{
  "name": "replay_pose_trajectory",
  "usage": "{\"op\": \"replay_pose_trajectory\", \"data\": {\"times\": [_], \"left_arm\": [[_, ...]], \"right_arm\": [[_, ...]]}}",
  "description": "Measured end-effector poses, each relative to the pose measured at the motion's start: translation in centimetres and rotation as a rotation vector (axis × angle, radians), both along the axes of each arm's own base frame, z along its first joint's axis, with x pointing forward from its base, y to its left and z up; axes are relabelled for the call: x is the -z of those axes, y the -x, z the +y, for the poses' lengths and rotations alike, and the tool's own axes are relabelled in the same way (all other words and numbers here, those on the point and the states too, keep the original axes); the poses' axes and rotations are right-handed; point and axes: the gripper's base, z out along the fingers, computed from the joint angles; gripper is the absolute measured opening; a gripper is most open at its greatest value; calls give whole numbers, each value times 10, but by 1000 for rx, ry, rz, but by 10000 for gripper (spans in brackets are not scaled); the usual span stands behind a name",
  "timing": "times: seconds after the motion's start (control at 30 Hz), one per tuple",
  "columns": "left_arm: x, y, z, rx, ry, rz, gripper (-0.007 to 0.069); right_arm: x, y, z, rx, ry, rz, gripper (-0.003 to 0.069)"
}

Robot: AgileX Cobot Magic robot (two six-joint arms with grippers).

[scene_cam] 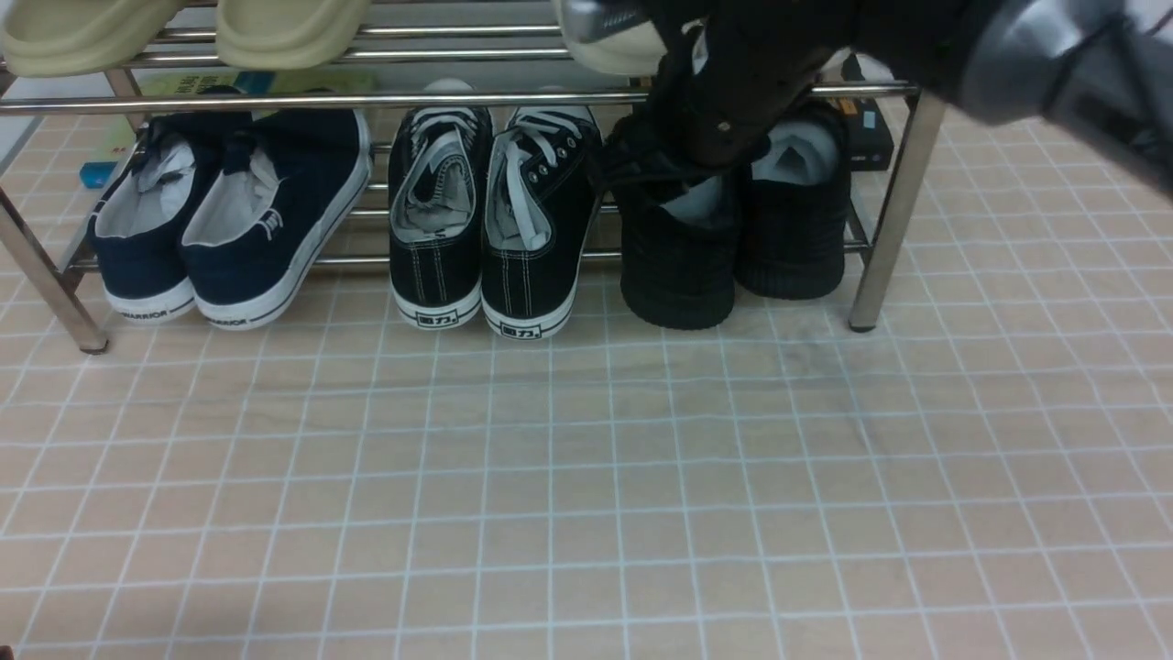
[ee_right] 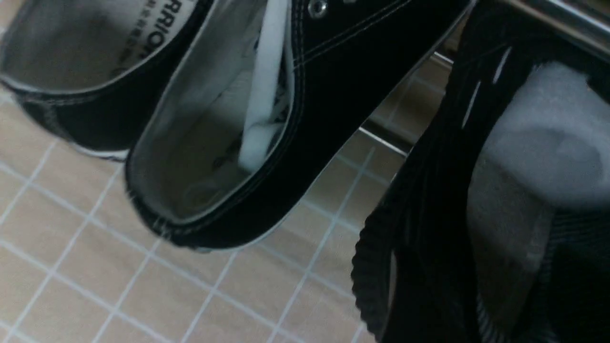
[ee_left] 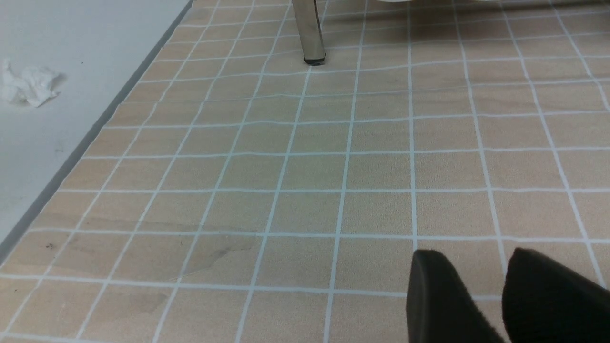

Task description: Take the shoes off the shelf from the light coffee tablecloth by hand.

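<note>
Pale grey floor [ee_left: 43, 143], crumpled white tissue [ee_left: 28, 85]

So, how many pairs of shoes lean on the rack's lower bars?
3: navy sneakers at left, black white-laced sneakers in the middle, all-black knit shoes at right, partly hidden by the right arm.

Soft even light, seemingly blurry close-ups

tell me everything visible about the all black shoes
The shoes are a matte black knit pair with ribbed black soles and white paper stuffing. They sit side by side on the chrome rack, lower tier, right end, heels toward the camera and resting on the tablecloth. The right gripper is at the left one's opening; contact unclear.
</note>
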Motion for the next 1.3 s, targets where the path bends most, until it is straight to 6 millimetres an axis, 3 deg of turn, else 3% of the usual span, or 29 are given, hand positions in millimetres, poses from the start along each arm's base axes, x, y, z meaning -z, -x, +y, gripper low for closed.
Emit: {"op": "replay_pose_trajectory", "data": {"times": [0.17,0.3,0.43,0.5,0.57,0.7,0.97,1.3], "left_arm": [[0,0,0,0,0,0,240],[0,0,0,0,0,0,240],[0,0,0,0,0,0,240],[0,0,0,0,0,0,240],[0,0,0,0,0,0,240],[0,0,0,0,-1,-1,239],[0,0,0,0,-1,-2,239],[0,0,0,0,-1,-2,239]], "right_arm": [[26,-13,7,28,-1,6,384],[36,-17,9,31,13,0,356],[41,-20,10,36,16,-1,240],[41,-20,10,44,12,0,96],[38,-18,9,50,8,15,11],[21,-8,8,50,-24,86,1],[-42,30,0,2,-98,175,2],[-83,57,-10,-63,-131,143,5]]}}
